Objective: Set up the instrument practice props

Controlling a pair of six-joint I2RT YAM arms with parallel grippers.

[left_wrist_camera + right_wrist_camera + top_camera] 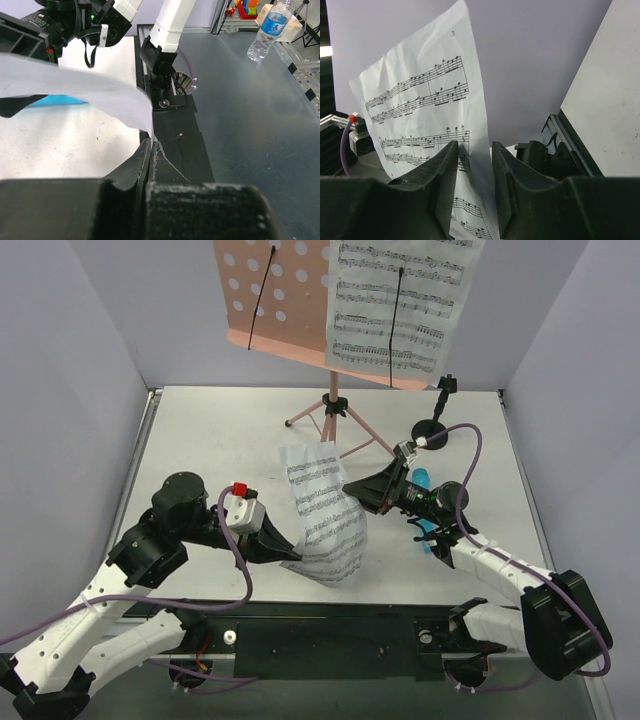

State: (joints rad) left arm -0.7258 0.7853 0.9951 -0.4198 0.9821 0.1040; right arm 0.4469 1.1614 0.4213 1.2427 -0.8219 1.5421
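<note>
Handover | left hand (288, 554) pinches sheet-music page (325, 515) upright | right hand (352, 488) spread astride its edge, seemingly not gripping yet | for pink music stand (275, 295)

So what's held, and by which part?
The loose white sheet-music page: left gripper pinches its lower edge; right gripper straddles its side edge, not yet clamped.

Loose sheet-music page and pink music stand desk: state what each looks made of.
Loose sheet-music page: thin white paper, matte; it curls and creases, with printed staves. Pink music stand desk: probably painted sheet metal, possibly plastic; flat, rigid, punched with round holes, even colour.
</note>
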